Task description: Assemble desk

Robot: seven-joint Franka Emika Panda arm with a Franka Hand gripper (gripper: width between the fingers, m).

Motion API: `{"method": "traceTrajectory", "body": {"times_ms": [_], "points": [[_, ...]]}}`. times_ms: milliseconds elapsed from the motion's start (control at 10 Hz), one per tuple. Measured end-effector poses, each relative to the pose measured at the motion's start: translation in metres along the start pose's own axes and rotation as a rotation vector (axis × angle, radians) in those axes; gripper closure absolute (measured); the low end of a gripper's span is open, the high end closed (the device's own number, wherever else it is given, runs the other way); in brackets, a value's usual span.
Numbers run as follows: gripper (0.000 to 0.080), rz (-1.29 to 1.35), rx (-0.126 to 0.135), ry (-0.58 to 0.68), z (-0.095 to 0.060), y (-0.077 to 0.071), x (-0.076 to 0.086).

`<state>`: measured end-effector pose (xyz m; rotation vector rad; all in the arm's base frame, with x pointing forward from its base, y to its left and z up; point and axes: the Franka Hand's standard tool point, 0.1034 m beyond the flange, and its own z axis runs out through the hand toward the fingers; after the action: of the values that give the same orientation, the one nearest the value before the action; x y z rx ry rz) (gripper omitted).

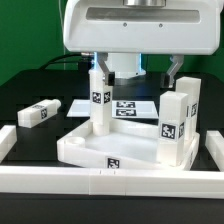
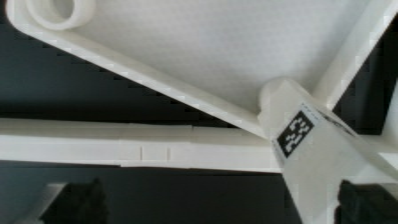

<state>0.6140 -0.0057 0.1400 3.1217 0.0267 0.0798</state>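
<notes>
Jaws stand wide apart above the tabletop [image 1: 85,150], and you can see nothing clamped between them. One finger [image 1: 97,62] hangs right beside the top of the upright leg [image 1: 99,100], the other is well off toward the exterior view's right. The tabletop lies on the black desk [image 1: 30,95] just behind the near rail [image 1: 100,182], rim up. The upright leg stands inside it on the exterior view's left. A second leg [image 1: 172,128] stands at its near right corner, and a third leg [image 1: 189,100] stands just behind that one. A fourth leg [image 1: 35,113] lies on its side, well apart on the exterior view's left. The marker board [image 1: 127,108] lies flat behind the tabletop. In your wrist view a tagged leg [image 2: 299,130] crosses a tabletop corner [image 2: 160,50] and a rail [image 2: 143,145].
</notes>
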Motion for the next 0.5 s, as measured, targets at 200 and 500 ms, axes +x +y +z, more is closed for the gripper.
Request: {"method": "traceTrajectory", "body": {"times_ms": [200,500], "points": [[0.015,-0.086,0.006,-0.015,-0.004,0.038,-0.035],[0.015,-0.117,0.0,-0.022,-0.003,0.1,-0.052]]}}
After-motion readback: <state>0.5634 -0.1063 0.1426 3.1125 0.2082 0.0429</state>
